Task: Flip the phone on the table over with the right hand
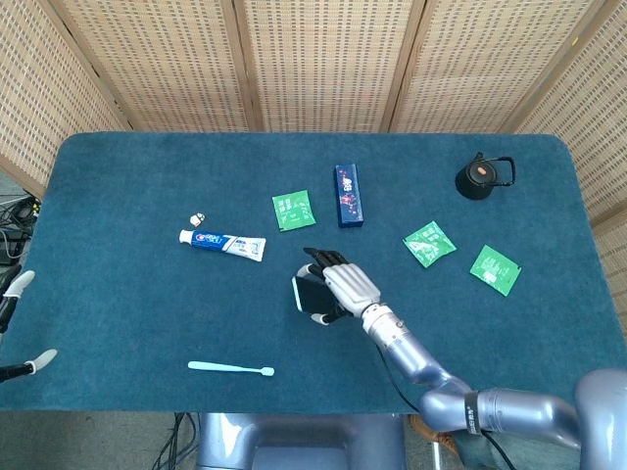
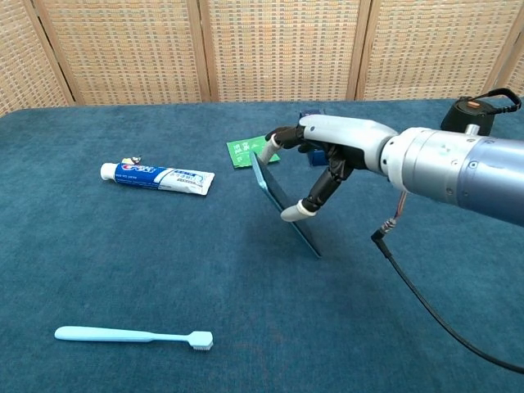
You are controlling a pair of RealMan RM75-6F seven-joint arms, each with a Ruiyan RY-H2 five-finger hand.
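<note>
Your right hand (image 2: 327, 155) pinches the phone (image 2: 282, 205) between thumb and fingers, holding it tilted on edge above mid-table (image 1: 147, 284). Open cloth lies toward the toothbrush (image 2: 131, 336); the toothpaste tube (image 2: 160, 175) sits well left. Three green sachets (image 1: 293, 210) are scattered around; your left hand (image 1: 20, 328) hangs off the table edge, fingers unclear.
</note>
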